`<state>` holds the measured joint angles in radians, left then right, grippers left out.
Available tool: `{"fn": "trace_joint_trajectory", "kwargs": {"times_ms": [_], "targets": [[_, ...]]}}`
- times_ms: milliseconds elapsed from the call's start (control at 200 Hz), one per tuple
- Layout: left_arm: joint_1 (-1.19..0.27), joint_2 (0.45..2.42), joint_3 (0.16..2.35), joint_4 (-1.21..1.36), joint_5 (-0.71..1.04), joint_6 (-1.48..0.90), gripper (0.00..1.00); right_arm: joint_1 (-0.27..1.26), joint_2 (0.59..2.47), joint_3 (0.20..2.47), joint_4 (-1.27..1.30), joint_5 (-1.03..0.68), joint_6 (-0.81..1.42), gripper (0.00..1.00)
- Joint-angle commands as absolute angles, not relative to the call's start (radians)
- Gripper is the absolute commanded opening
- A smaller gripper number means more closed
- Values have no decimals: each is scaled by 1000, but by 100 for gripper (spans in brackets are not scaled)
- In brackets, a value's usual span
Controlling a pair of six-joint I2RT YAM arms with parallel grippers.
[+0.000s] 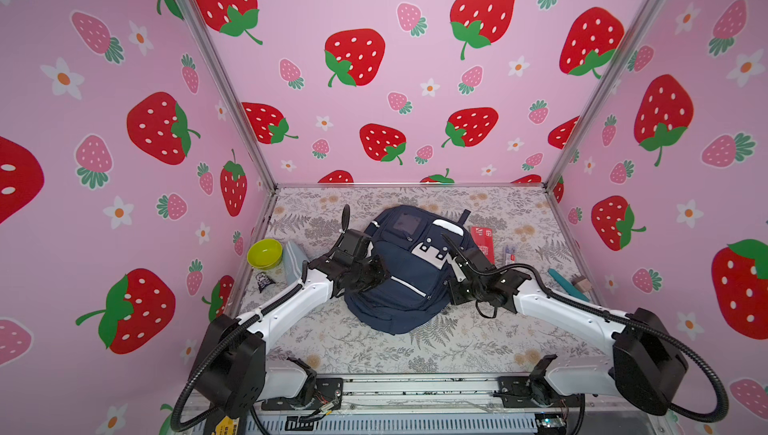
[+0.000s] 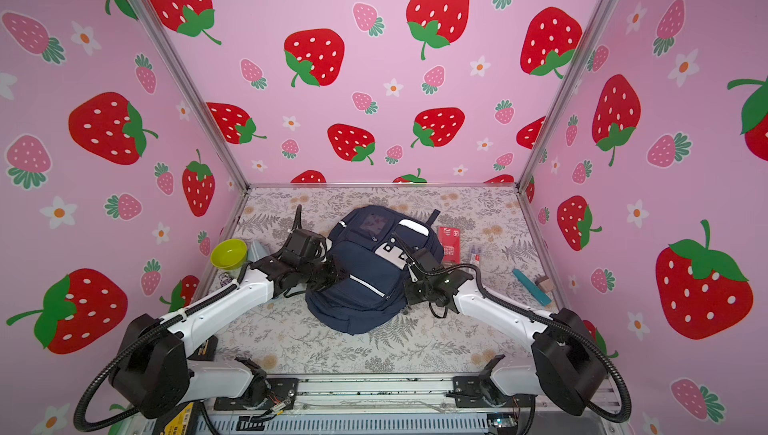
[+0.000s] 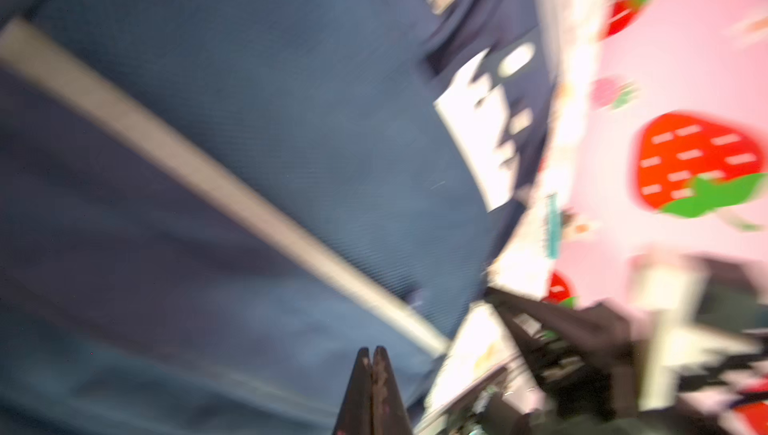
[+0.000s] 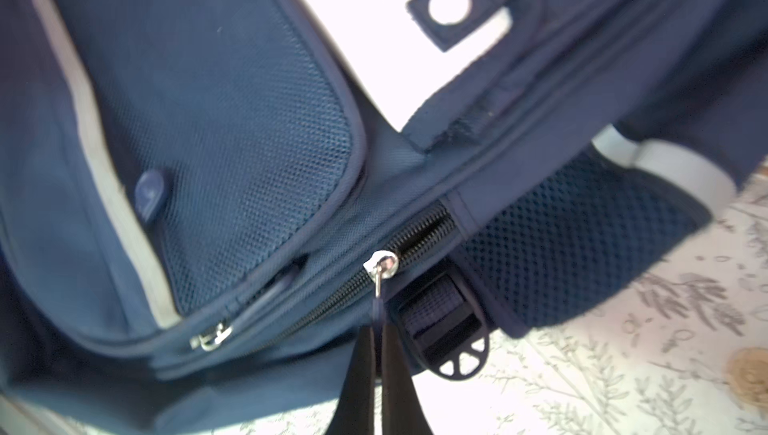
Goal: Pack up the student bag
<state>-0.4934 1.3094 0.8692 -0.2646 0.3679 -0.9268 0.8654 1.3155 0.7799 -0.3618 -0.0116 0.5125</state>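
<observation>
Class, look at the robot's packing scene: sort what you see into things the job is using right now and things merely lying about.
In use: large navy-blue fabric backpack; its navy zip pull tab, pinched by the right gripper; left gripper, shut at the bag's side.
Lying about, untouched (perhaps to pack later): yellow-green plastic bowl; red flat packet; teal stick; small dark sachet.

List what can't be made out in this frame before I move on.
- Left wrist view: motion blur; whether the shut left hand pinches the navy-blue fabric backpack is unclear.
- Both top views: red flat packet, print too small, lower end behind the right arm.
- A top view: small dark wrapper near the lime-green plastic bowl, too small to identify.
- Backpack's contents: hidden by its fabric everywhere.
</observation>
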Motion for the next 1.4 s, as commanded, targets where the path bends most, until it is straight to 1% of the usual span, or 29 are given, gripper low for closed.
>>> {"fn": "trace_joint_trajectory", "kwargs": {"times_ms": [0,120,180,220,230,280,315,360,400,485,560,680,780,865,910,961,1011,1046,1091,1151,1176,1191,1396], "targets": [[-491,1287,836,-84,388,-1077,0,953,1308,779,-368,-36,541,0],[-490,1291,813,-35,383,-1112,0,1026,1320,801,-358,-19,569,0],[-485,1303,831,-89,389,-1079,0,1029,1324,808,-369,6,583,0],[-483,1305,855,-171,367,-1033,0,1027,1326,811,-383,37,596,0],[-483,1305,863,-203,359,-1019,3,1025,1327,812,-386,41,596,0],[-485,1301,903,-355,282,-939,29,1011,1330,814,-401,58,598,0],[-488,1294,935,-464,222,-884,43,999,1330,812,-407,58,598,0],[-490,1283,967,-585,147,-807,53,985,1329,806,-407,58,598,0],[-494,1272,990,-676,63,-742,57,977,1328,804,-405,54,597,0],[-495,1257,1017,-797,-12,-625,61,971,1329,804,-401,48,591,0],[-495,1267,1027,-842,-20,-557,62,970,1333,809,-394,40,590,0],[-495,1345,1042,-854,70,-528,63,970,1344,818,-389,35,592,0],[-495,1405,1025,-790,175,-553,63,970,1343,819,-387,33,597,0],[-494,1450,1018,-737,218,-585,64,970,1335,818,-392,32,595,0],[-493,1464,1014,-702,235,-607,63,970,1331,816,-393,33,594,0],[-485,1469,1003,-646,265,-643,61,970,1329,813,-398,32,590,0],[-475,1459,988,-577,295,-690,55,969,1328,813,-410,32,584,0],[-466,1450,974,-524,323,-725,49,970,1329,812,-419,34,579,0],[-456,1434,954,-446,354,-769,38,971,1329,811,-428,37,576,0],[-447,1412,937,-372,370,-824,15,972,1327,813,-444,33,568,0],[-445,1406,932,-346,375,-842,7,977,1329,815,-450,27,562,0],[-443,1400,929,-334,377,-854,0,981,1329,818,-454,24,558,0],[-436,1328,853,-148,371,-1028,0,1101,1365,874,-446,-22,541,0]]}}
